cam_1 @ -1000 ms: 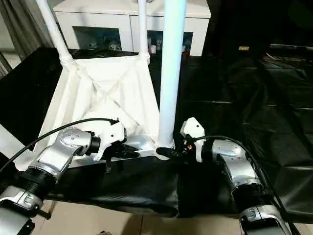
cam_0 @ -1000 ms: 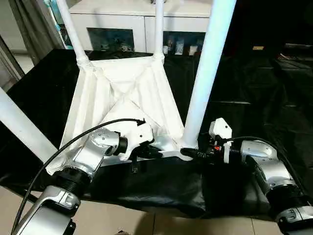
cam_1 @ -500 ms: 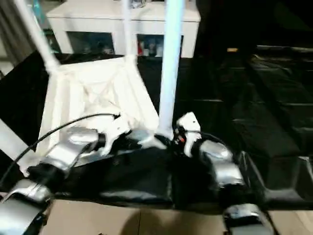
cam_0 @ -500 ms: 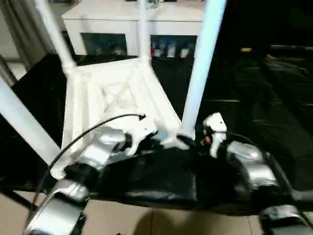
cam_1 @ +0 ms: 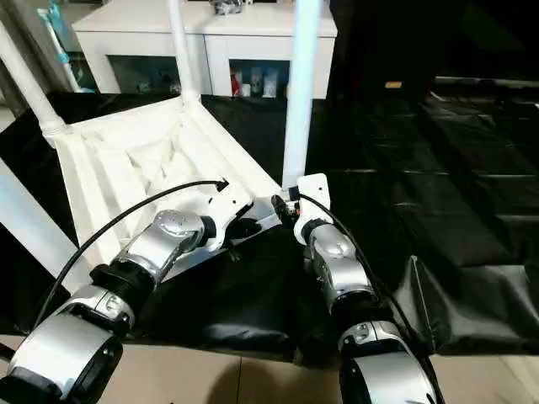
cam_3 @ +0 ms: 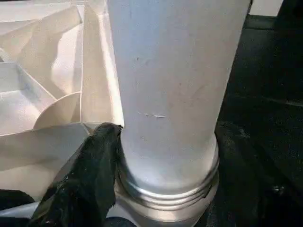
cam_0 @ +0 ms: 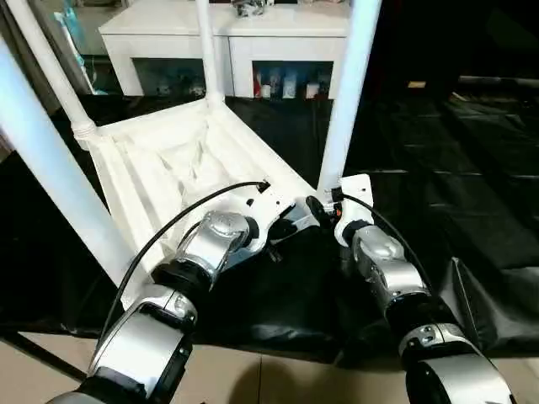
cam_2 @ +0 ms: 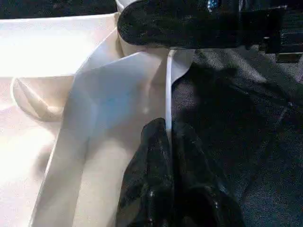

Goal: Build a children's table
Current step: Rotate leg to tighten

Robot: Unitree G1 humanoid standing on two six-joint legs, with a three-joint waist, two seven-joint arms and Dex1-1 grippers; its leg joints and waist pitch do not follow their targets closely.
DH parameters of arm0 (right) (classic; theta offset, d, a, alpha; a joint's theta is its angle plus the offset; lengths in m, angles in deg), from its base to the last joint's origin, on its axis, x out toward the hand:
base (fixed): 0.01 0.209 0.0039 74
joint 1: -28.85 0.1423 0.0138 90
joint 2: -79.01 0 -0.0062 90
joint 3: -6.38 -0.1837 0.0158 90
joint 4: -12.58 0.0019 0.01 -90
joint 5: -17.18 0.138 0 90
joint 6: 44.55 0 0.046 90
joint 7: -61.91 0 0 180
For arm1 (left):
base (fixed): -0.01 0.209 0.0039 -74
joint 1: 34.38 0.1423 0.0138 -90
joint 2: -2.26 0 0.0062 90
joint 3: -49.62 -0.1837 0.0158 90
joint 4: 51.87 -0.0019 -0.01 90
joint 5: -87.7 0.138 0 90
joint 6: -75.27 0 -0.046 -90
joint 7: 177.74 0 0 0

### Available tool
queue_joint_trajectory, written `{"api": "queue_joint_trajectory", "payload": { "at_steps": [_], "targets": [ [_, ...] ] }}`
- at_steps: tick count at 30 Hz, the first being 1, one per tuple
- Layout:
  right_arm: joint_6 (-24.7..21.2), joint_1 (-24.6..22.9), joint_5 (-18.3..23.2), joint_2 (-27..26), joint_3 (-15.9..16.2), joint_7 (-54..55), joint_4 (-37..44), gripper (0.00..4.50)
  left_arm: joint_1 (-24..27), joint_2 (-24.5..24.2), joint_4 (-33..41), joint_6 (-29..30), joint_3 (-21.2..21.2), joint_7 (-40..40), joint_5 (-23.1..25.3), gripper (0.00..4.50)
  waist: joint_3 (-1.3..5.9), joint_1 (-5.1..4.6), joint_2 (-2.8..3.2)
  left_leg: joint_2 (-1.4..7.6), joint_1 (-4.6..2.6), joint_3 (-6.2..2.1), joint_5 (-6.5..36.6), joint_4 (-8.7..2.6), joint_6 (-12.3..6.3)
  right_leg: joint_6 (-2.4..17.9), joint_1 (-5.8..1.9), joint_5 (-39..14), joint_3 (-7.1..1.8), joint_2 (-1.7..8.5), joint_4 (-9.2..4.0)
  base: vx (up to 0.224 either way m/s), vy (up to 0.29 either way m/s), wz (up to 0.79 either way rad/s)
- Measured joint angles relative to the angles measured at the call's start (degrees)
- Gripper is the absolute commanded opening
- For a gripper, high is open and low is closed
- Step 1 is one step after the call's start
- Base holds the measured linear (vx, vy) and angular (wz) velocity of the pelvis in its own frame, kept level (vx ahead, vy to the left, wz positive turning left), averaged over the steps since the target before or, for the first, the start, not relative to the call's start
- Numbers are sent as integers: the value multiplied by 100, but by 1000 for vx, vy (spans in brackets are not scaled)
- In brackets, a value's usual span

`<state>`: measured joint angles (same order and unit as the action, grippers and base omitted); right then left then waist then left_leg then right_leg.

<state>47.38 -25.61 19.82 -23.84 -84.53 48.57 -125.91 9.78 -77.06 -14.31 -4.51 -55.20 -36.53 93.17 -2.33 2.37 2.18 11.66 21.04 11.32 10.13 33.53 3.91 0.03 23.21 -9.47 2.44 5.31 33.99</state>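
The table top (cam_0: 168, 156) lies upside down on the black-covered bench (cam_0: 438, 168), ribbed underside up, so the corner sockets face upward to take the legs. Four legs stand in it; the right-hand one (cam_0: 347, 93) rises from the corner at about 4 o'clock on the top.

The left gripper (cam_2: 168, 142) is pressed together on the thin rim of the top beside that corner, probably to steady the piece.

The right gripper (cam_0: 318, 204) is spread around the foot of the right-hand leg, one finger (cam_3: 94, 161) touching the leg just above its collar, likely seating it.

A white cabinet (cam_0: 227, 34) stands at 12 o'clock beyond the bench.
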Motion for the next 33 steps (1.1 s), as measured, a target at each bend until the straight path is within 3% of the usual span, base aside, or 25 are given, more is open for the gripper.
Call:
{"api": "queue_joint_trajectory", "payload": {
  "at_steps": [3, 5, 10, 15, 19, 23, 27, 33],
  "targets": [
    [58, -18, 41, -4, -36, -204, 0, 342, -20, -32, -83, -116, 2, -29, 27, 0, 0, -6, 1, 1, -2, -1, 0, -10, 0, -1, 1, 0, 4, -1, -1, 0, 0, 0],
    [107, -47, 136, -3, -39, -278, 2, 379, -26, -68, -126, -190, 5, -38, 39, 0, -1, -23, 0, 1, -3, -2, 0, -18, 0, -17, 5, -10, 6, 0, -1, 0, 0, 0],
    [252, -199, 126, 174, 64, -698, 135, 399, 37, -191, -7, -245, -26, -263, 51, 0, -5, -38, -6, 1, -3, -2, 0, -39, 0, -30, 14, -17, 11, -1, -3, 0, 0, 0],
    [422, -636, 200, 1134, 428, -2593, 934, 413, 320, -570, 491, -278, -92, -1094, -27, 0, -5, 18, -7, 5, 6, -2, -1, -42, -1, -27, 15, -16, 15, -3, -1, 0, 0, 0],
    [499, -829, 391, 1521, 556, -3540, 1278, 413, 549, -864, 808, -493, -188, -1721, -124, 0, -3, 62, -4, 8, 4, -1, -1, -43, -2, -40, 17, -29, 16, -4, -3, 0, 0, 0],
    [437, -1081, 656, 1901, 623, -4473, 1605, 413, 1066, -1354, 1641, -645, -375, -2675, -338, 0, -5, 156, -4, 11, 15, 4, -2, -36, -3, -33, 25, -44, 17, -3, -3, 0, 0, 0],
    [360, -1120, 708, 1949, 782, -4901, 1832, 413, 1267, -1514, 2047, -556, -434, -3042, -366, 0, -8, 262, -8, 11, 26, 12, 1, -15, -3, -32, 25, -45, 12, 3, -6, 0, 0, 0],
    [325, -1127, 699, 1999, 940, -5213, 1865, 413, 1392, -1607, 2318, -437, -507, -3221, -427, 0, -10, 283, -12, 11, 25, 12, 2, -9, -2, -32, 24, -45, 11, 3, 0, 0, 0, 0]
  ]
}}
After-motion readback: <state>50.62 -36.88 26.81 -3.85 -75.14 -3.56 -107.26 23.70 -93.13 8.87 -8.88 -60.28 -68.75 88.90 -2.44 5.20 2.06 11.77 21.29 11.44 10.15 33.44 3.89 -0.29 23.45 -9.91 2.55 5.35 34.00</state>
